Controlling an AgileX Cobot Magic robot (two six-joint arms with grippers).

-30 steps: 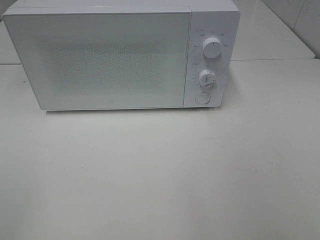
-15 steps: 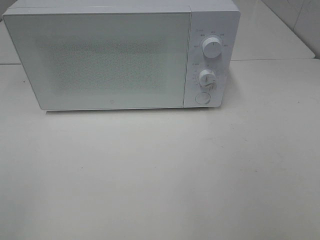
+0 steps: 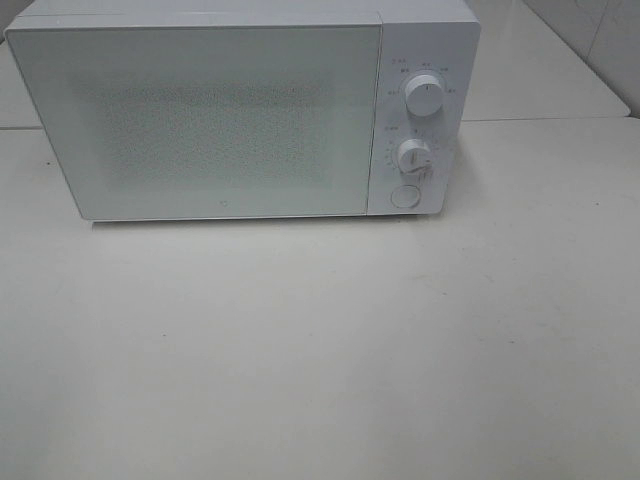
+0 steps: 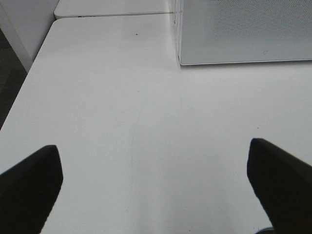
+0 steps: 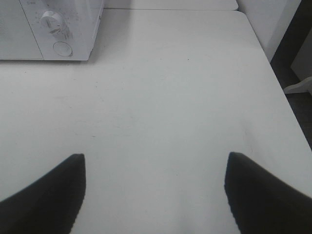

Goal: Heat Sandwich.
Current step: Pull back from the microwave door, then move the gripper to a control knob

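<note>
Left gripper [image 4: 155, 146] & right gripper [image 5: 156, 156]: jaws apart, both empty, above the table [image 3: 320, 350]. Farther back, the microwave [image 3: 200, 120] has its door shut. Nothing moved vs. a sec ago. The sandwich is not in view, prob. inside, so the task seems to be waiting.

The microwave [image 3: 240, 120] at the far side is white, and its door [image 3: 200, 120] has a pale grey-green tone with a fine dotted mesh pattern (the dots fade toward the edges). On its right panel the upper knob [image 3: 424, 98], the lower knob [image 3: 413, 155] and the round button [image 3: 404, 196] are white too, with small dark marks around the knobs. The table [image 3: 320, 350] is plain off-white, and the left gripper [image 4: 153, 145] and the right gripper [image 5: 155, 156] are black.
</note>
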